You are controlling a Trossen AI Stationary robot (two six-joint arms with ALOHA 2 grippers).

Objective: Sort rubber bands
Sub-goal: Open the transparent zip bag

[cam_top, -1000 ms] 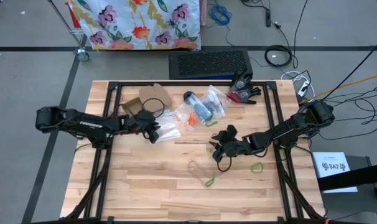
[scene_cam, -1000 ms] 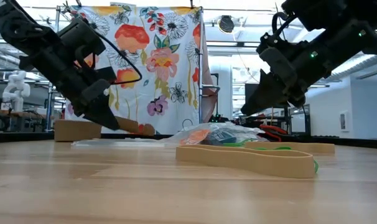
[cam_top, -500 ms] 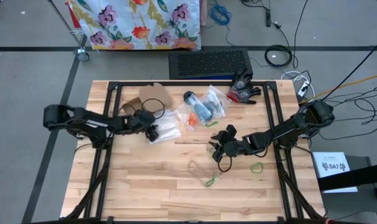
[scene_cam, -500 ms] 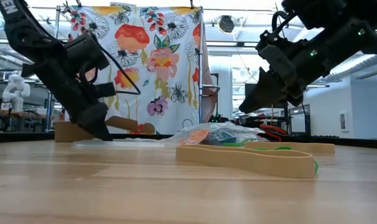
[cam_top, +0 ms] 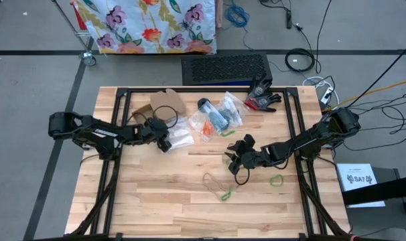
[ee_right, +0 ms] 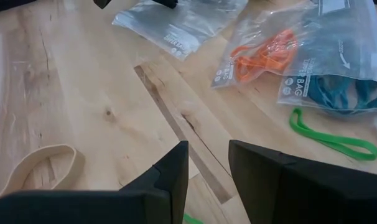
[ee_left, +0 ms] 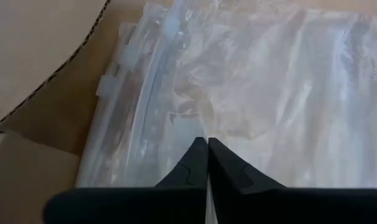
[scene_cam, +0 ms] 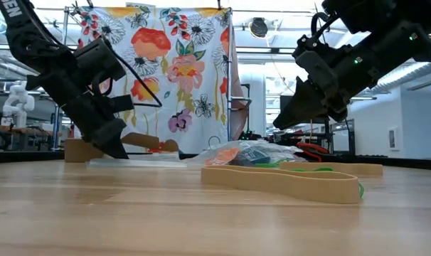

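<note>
Right now my left gripper (ee_left: 207,144) has its jaws pinched shut on the clear plastic zip bag (ee_left: 251,81) at the far left of the table. My right gripper (ee_right: 208,163) hovers part open above the wood. Loose rubber bands, one tan loop (ee_right: 42,163) and one green (ee_right: 335,138), lie near centre. They look light, floppy and springy; I'd pinch one strand.

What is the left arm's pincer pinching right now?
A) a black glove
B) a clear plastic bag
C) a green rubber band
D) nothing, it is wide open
B: in the left wrist view the left pincer has its two fingers pressed together on the edge of the clear plastic bag, and the high view shows it at that bag beside the cardboard.
</note>
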